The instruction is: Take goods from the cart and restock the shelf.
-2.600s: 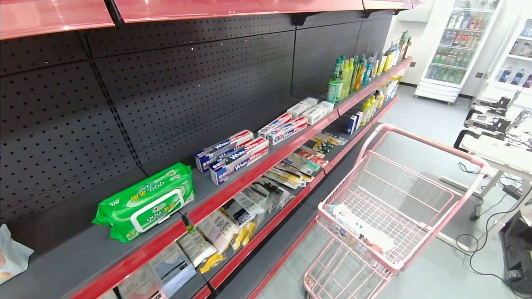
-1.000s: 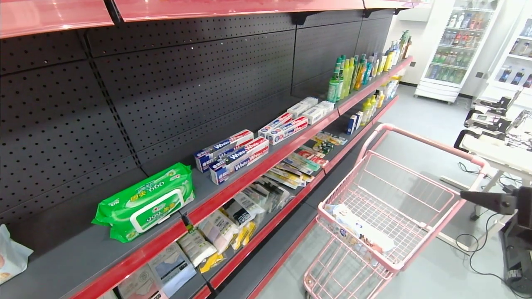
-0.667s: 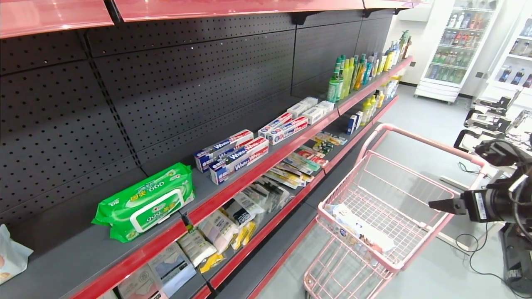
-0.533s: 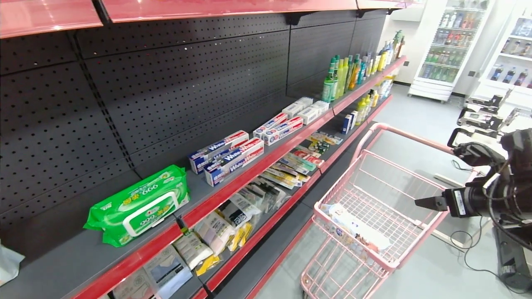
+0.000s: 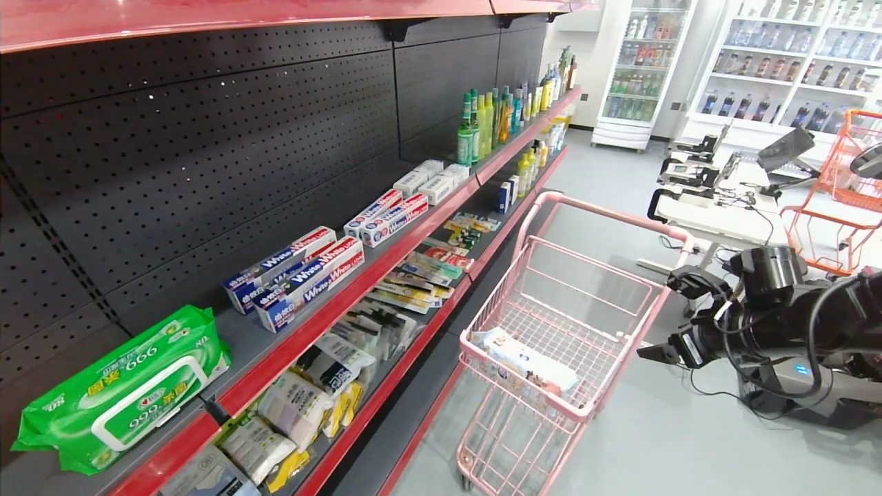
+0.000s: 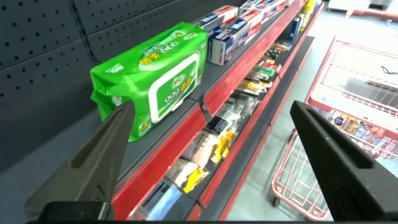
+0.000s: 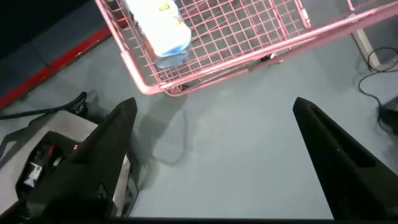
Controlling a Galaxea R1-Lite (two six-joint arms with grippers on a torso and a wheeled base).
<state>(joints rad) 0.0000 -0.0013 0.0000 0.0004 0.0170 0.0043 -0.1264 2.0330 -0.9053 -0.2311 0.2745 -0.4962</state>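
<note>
Currently one white-and-blue pack [image 5: 527, 359] lies on the wire floor of the pink cart [image 5: 606, 214], close to the end away from the handle. The cart stands on the grey floor just beside the lower boards of the shelf [image 5: 358, 293]. The right gripper [image 7: 213, 104] hangs over the floor just outside the cart, its fingers spread wide and holding nothing. The left gripper [image 6: 212, 106] faces the red-edged shelf, fingers likewise spread and empty, with a green pack of wipes [image 5: 124, 396] lying on the board ahead of it. Further along the same board lie toothpaste boxes [image 5: 296, 272] in pairs, then smaller white boxes [image 5: 431, 180] and a row of upright bottles [image 5: 482, 124]. On the board below lie soft flat packets [image 5: 296, 406] and thin carded packs [image 5: 413, 286]. Beyond the cart stand a white table [image 5: 716, 224] and glass-door coolers [image 5: 637, 62].
</note>
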